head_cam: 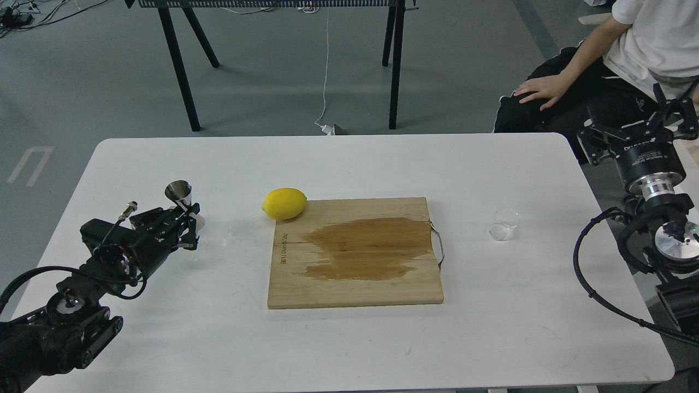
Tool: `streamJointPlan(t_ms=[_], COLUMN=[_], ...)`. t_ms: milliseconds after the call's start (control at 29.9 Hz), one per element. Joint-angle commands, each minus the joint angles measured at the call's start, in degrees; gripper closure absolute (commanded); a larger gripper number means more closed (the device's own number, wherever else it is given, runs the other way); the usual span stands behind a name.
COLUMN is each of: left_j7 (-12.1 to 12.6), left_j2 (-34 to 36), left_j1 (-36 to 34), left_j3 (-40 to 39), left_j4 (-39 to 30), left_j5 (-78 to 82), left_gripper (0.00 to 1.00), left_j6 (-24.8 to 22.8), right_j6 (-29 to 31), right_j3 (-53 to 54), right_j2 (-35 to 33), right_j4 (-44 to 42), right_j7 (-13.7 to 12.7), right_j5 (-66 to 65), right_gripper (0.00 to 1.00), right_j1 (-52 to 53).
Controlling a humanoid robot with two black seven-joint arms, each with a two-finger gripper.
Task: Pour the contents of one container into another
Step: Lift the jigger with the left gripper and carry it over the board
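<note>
The left tool [188,225] seems clamped on the steel jigger [181,197], lifting it off the table to pour from. The right tool [639,131] hangs spread and empty, well apart from the glass cup [503,223] on the tabletop [349,164].

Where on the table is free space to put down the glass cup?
Bare table lies before the cutting board, and behind it beyond the lemon. Crowded: the left gripper at the jigger.
</note>
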Motion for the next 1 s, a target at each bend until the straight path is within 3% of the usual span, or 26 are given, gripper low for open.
streamJointPlan(t_ms=[0,100,267,434,635,735,869,969], left_j7=[0.2,0.4,2.6,3.1,6.2,6.4,6.9,9.1], left_j2=[0.1,0.0,-0.9,-7.3,-11.7,-14.3,-18.1,-20.0], left_j1=[-3.5,-6.2,-10.0,-13.6,-14.8,-13.7,-12.4,-12.0], left_j3=[0.1,0.1,0.1,6.5,14.9,15.9,15.9,16.0], left_j4=[-4.9,-10.7,-18.0,-18.2,-17.6,-16.6,-13.1,-11.6], left_j5=[0.0,0.0,0.0,0.0,0.0,0.0,0.0,0.0], left_gripper=[0.93,0.93,0.94,0.94,0.93,0.94,0.93,0.93], left_j6=[0.0,0.0,-8.2,-11.6,-12.5,-15.9,-16.7,-16.7], right_j6=[0.0,0.0,0.0,0.0,0.0,0.0,0.0,0.0], right_j3=[0.0,0.1,0.2,0.3,0.6,0.6,1.0,0.8], right_j2=[-1.2,-2.5,-3.9,-4.9,-5.2,-5.1,-5.0,-4.6], right_j4=[0.0,0.0,0.0,0.0,0.1,0.0,0.1,0.2], right_j7=[-0.1,-0.1,-0.1,0.0,0.0,0.1,0.2,0.2], right_j5=[0.0,0.0,0.1,0.1,0.1,0.1,0.1,0.1], right_gripper=[0.0,0.0,0.0,0.0,0.0,0.0,0.0,0.0], right_j1=[-0.1,-0.2,-1.0,-1.6,-2.1,-2.2,-2.2,-1.9])
